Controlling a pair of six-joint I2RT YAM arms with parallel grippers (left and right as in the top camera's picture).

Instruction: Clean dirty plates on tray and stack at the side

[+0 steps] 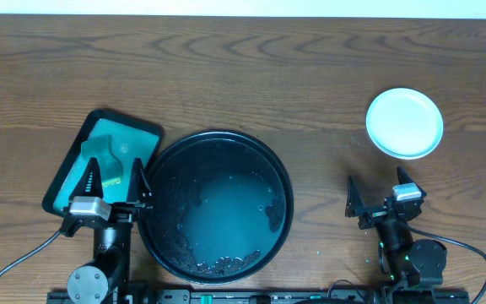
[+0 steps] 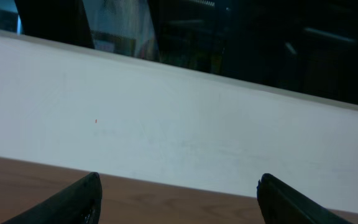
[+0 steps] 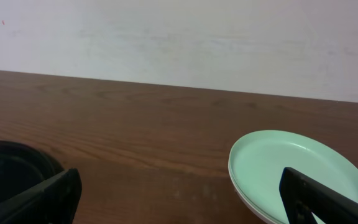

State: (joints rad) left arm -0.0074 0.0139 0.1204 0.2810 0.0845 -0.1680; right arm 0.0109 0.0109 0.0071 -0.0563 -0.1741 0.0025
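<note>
Place: robotics lab bench. We list the evidence: left arm (image 1: 108,245) and right arm (image 1: 402,241), both mounted at the near edge of a wooden table (image 1: 243,59) beside a black rail (image 1: 226,297); cable (image 1: 25,253) trailing off the left base; bare white wall (image 2: 179,118) behind the table; dark glass (image 2: 260,43) above the wall. We count these as the only domestic items: black tray (image 1: 216,133), teal tray (image 1: 112,139), green cleaning tool, one plate.

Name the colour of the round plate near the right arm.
Small round plate: pale mint green, clearest in right wrist view.
</note>
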